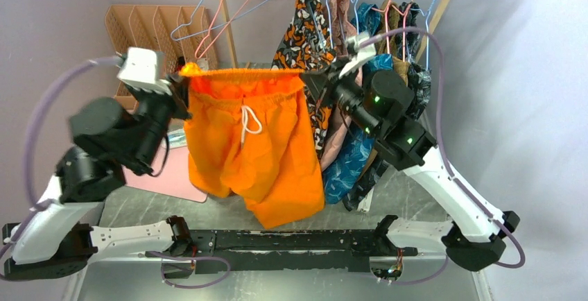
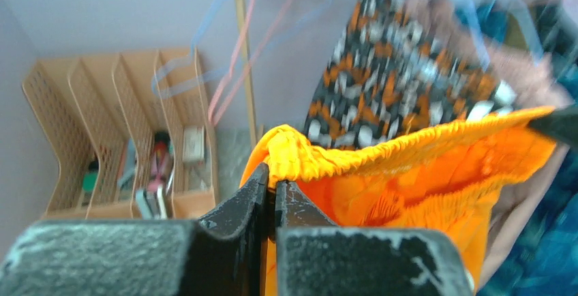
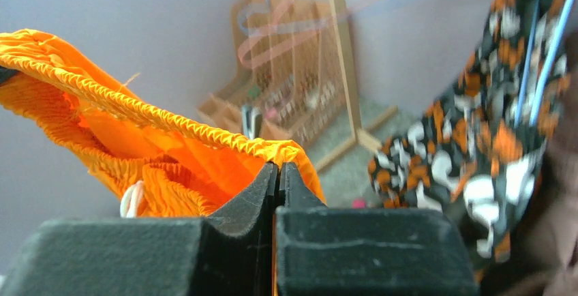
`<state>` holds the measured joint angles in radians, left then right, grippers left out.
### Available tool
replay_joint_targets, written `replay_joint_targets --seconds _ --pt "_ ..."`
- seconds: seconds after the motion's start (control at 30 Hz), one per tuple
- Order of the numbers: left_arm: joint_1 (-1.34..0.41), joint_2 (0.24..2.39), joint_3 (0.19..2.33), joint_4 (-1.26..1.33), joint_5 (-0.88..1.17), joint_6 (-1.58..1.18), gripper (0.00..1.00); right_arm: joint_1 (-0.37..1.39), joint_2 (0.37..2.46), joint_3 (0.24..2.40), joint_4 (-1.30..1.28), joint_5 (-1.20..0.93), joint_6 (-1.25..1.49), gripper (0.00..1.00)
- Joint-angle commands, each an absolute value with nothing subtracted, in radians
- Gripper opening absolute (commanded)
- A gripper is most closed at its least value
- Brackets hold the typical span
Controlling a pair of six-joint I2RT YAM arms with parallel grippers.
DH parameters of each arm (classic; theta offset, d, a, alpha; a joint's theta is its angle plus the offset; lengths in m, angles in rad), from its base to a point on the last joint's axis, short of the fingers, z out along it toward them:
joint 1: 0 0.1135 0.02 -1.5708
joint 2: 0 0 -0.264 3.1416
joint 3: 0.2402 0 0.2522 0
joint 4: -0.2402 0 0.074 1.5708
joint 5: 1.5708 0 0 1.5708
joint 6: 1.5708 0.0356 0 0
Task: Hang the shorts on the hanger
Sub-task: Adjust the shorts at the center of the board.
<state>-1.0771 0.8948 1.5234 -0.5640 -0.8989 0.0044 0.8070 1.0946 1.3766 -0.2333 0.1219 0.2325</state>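
The bright orange shorts point(image 1: 256, 148) hang in the air above the table, waistband stretched flat between the two grippers and the white drawstring facing the camera. My left gripper point(image 1: 182, 82) is shut on the waistband's left corner point(image 2: 293, 153). My right gripper point(image 1: 308, 79) is shut on the right corner point(image 3: 293, 151). In both wrist views the jaws pinch bunched orange fabric. The thin pink wire hanger point(image 1: 239, 11) hangs behind the shorts at the back left, beside a light-blue one, also blurred in the left wrist view point(image 2: 234, 64).
A clothes rack with several garments, including an orange-black-white patterned one point(image 1: 305, 30), stands right behind the right gripper. A tan mesh organizer point(image 1: 149, 27) sits at the back left. A pink flat sheet point(image 1: 163, 173) lies on the table under the left arm.
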Motion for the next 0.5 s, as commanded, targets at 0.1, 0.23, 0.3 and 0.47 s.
replay_joint_targets --seconds 0.1,0.23,0.3,0.47 --pt "-1.071 1.003 2.045 -0.407 -0.851 0.212 0.07 0.8 1.169 1.774 -0.167 0.083 0.135 0.0" --pt "-1.071 0.914 1.917 -0.363 -0.823 0.19 0.07 0.8 1.148 1.699 -0.15 0.08 0.149 0.0" --pt "-1.071 0.837 1.752 -0.315 -0.84 0.175 0.07 0.799 1.128 1.602 -0.136 0.108 0.165 0.0" --pt "-1.071 0.722 1.414 -0.355 -0.912 0.066 0.07 0.799 1.1 1.354 -0.104 0.145 0.219 0.0"
